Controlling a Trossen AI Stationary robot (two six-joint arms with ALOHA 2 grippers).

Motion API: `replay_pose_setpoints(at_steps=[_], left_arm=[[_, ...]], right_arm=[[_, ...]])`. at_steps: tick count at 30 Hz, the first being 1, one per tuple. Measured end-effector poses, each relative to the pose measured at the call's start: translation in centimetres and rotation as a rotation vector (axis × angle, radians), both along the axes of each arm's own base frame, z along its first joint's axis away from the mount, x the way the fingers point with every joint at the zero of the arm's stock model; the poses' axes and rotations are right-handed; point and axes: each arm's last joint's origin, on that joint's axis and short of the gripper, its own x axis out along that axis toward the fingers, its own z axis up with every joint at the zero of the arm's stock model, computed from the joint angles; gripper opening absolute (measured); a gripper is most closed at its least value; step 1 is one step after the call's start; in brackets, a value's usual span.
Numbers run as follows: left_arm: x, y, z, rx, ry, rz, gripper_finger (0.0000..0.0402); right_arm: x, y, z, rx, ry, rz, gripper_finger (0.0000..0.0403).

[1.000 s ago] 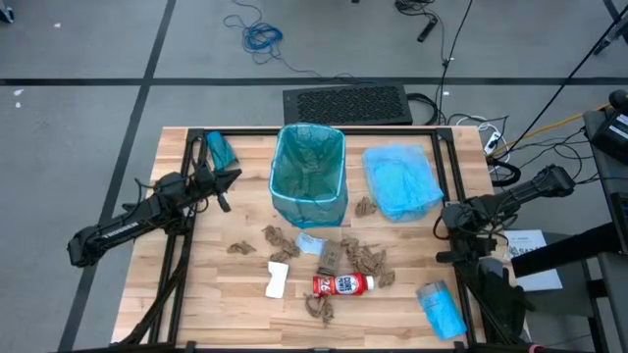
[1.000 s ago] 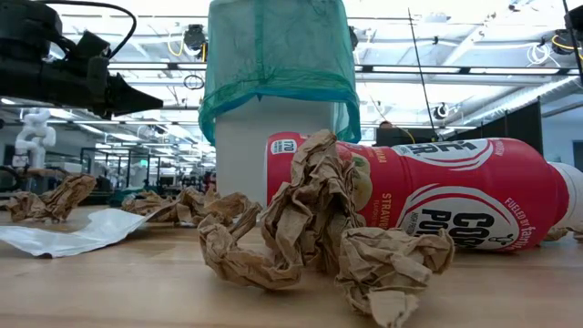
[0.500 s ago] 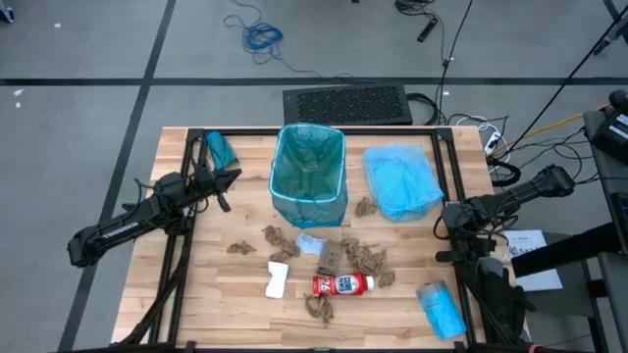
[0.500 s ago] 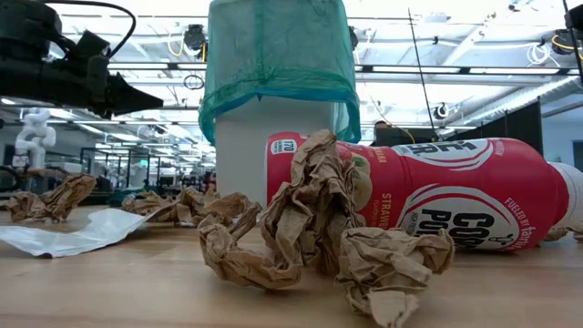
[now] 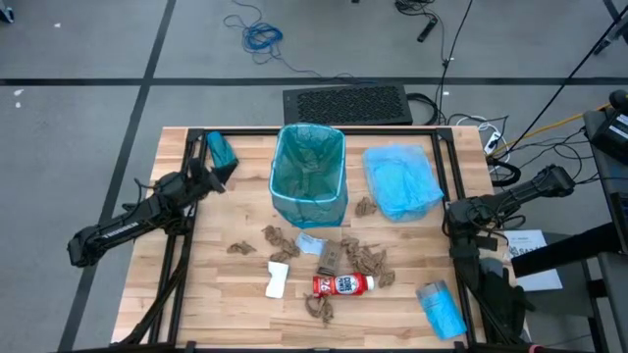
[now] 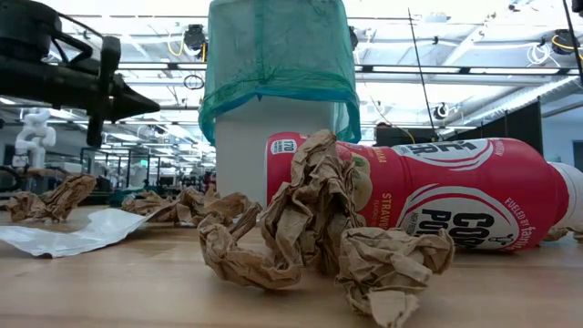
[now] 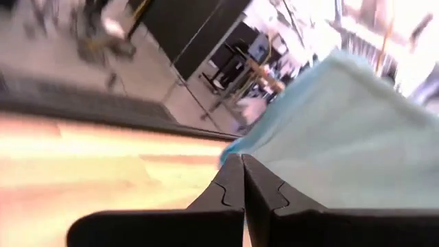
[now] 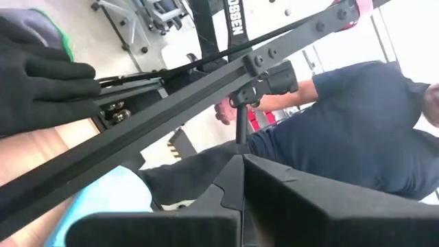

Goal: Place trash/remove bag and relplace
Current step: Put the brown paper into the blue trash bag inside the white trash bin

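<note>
Overhead, crumpled brown paper wads (image 5: 368, 259) and the red-and-white labelled bottle (image 5: 342, 284) litter the wooden surface (image 5: 245, 304) before the teal-bagged bin (image 5: 309, 175). Left hand (image 5: 221, 174) and right hand (image 5: 453, 218) pinched closed, empty. Both well above the table.

My table (image 5: 196, 294) was made of light wood planks, with a black frame along its edges; a white bin (image 5: 309, 176) with a green bag in it stood near the far middle; a pale blue bag pile (image 5: 400, 181) lay just beside it; brown paper wads (image 5: 368, 260) were scattered in front of the bin; a red-and-white bottle (image 5: 342, 284) lay on its side among them; a white packet (image 5: 278, 278) lay near it; a small blue scrap (image 5: 310, 243) lay close to the bin; another blue bundle (image 5: 441, 309) lay near my right corner; a teal roll (image 5: 220, 150) lay at the far left.
</note>
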Motion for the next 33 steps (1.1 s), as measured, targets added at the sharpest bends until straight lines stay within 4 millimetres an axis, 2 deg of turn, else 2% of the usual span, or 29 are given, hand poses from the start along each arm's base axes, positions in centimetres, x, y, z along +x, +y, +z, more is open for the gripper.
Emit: replay_pose_setpoints(at_steps=[4,13,16,21,24,33], left_arm=[[0.0,0.0,0.0,-0.098,-0.076,0.002,0.0],[0.0,0.0,0.0,-0.099,-0.08,-0.002,0.0],[0.0,0.0,0.0,-0.099,-0.08,-0.003,0.0],[0.0,0.0,0.0,-0.101,-0.078,-0.004,0.0],[0.0,0.0,0.0,-0.101,-0.077,-0.005,0.0],[0.0,0.0,0.0,-0.101,-0.078,-0.006,0.0]], right_arm=[[0.0,0.0,0.0,-0.007,0.057,-0.001,0.0],[0.0,0.0,0.1,-0.006,0.064,-0.004,0.0],[0.1,0.0,0.2,0.002,0.006,-0.026,0.0],[0.2,0.0,1.2,0.071,-0.374,-0.049,0.0],[0.2,0.0,1.6,0.098,-0.511,-0.05,0.0],[0.2,0.0,1.5,0.086,-0.404,-0.05,0.0]])
